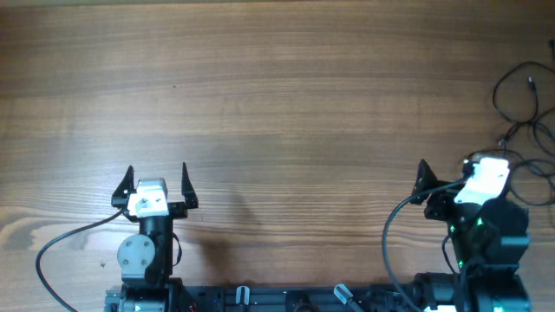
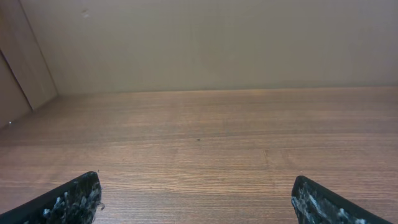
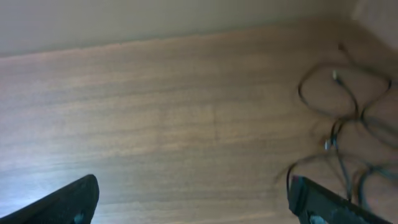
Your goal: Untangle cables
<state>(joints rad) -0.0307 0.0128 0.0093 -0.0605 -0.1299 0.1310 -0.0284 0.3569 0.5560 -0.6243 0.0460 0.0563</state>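
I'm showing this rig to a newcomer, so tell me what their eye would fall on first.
The tangle of thin black cables stands out first, looped together at the far right edge of the wooden table. Next comes the right gripper, open and close beside that tangle. The left gripper, also open, sits well away on the other side.

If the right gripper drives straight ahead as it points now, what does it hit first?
Probably the cables: they lie just ahead of the right gripper's right finger. Between the open jaws only bare table shows. Depth is unclear, so not certain.
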